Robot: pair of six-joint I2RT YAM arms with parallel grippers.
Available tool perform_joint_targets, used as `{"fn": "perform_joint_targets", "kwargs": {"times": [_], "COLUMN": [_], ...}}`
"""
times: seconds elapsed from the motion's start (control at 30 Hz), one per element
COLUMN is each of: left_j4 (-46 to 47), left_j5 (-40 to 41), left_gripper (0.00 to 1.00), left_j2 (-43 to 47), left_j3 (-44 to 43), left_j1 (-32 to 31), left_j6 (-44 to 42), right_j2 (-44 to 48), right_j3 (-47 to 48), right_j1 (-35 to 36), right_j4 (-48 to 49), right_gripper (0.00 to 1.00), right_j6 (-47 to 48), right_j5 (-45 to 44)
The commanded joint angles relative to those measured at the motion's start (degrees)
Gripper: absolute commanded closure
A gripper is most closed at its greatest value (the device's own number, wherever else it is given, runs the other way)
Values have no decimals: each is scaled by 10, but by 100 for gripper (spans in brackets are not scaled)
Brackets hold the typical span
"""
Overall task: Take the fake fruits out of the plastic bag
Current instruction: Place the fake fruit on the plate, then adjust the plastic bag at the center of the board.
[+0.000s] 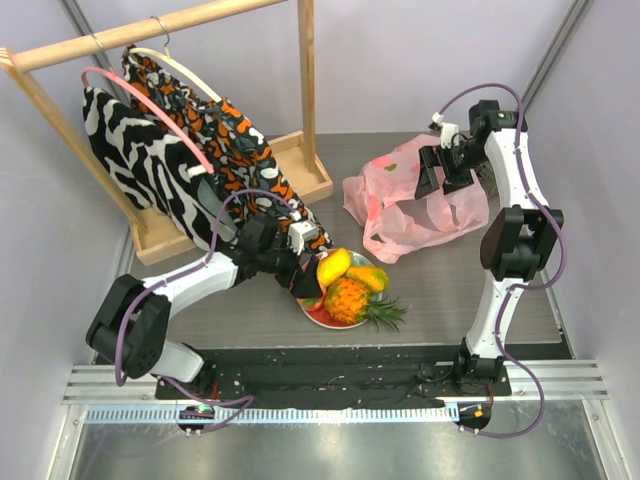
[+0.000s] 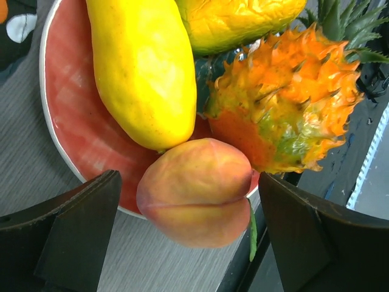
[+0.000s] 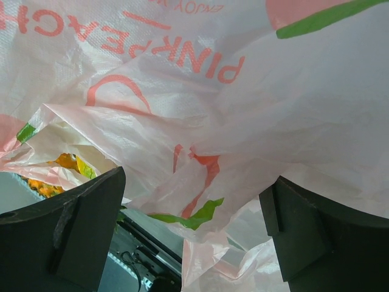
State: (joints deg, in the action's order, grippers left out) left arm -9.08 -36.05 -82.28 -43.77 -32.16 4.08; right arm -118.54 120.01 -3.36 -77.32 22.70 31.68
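The fake fruits are heaped on a round plate on the bench, just in front of the left arm; the plastic bag lies crumpled close by, toward the far right. The left gripper hangs over the plate's edge with its jaws wide, either side of a peach and clear of it. The right gripper hovers over the bag, jaws also spread, holding nothing. The peach sits on the rim, partly overhanging, so a brush from a finger on the way up could roll it onto the bench. The film could also snag a right finger. The pineapple lies flat, crown toward the near right; the mango lies diagonally beside it.
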Motion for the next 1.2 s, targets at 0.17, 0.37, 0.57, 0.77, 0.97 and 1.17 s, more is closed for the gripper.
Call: {"fn": "perform_joint_targets", "kwargs": {"times": [0.17,0.37,0.57,0.77,0.97,1.17], "left_j4": [-146,-196,-133,-66,-45,-36], "left_j5": [36,67,91,155,290,303], "left_gripper": [0,0,0,0,3,74], "left_j2": [53,133,14,-96,-200,-234], "left_j3": [-103,-171,-287,-364,-432,-470], "left_j1": [6,0,-63,-132,-156,-154], "left_j6": [-75,-111,-55,15,73,83], "right_j2": [28,52,38,54,96,178], "right_j3": [68,79,132,160,146,102], "right_j1": [-1,-1,-2,-2,-2,-1], "right_j4": [-71,-70,-64,-24,-10,-74], "right_gripper": [0,0,0,0,0,10], "right_j6": [23,25,17,-13,-13,93], "right_j5": [38,51,55,-27,-64,45]}}
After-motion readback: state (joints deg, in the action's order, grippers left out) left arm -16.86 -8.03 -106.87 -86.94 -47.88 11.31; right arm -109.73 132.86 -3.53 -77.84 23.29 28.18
